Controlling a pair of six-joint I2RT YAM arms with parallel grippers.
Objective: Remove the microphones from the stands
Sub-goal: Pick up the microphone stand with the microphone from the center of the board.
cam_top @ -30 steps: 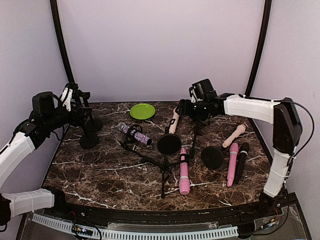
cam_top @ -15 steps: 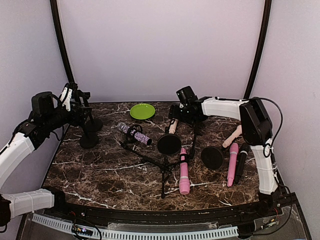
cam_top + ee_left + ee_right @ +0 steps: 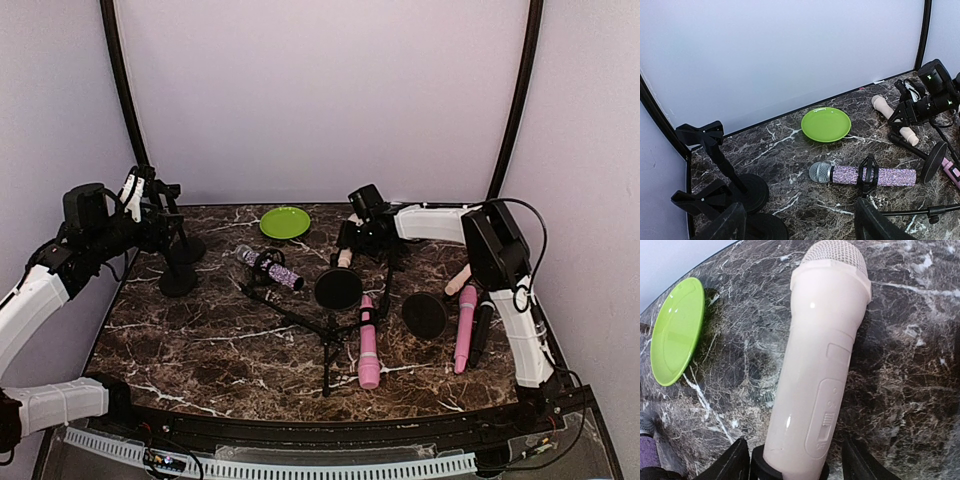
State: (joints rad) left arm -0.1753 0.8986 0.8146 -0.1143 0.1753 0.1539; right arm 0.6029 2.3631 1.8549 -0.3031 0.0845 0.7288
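Reaching far across the table, the right claw straddles the cream microphone without gripping; the left claw gapes empty.

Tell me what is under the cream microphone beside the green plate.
The dark marble table lies under the cream microphone. A black clip rings its lower end. Whatever is beneath that clip is hidden.

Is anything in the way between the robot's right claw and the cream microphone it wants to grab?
Nothing visible is. The right gripper has its open fingers on either side of the cream microphone, with no object between them. Only the stand's black clip rings the microphone's lower end.
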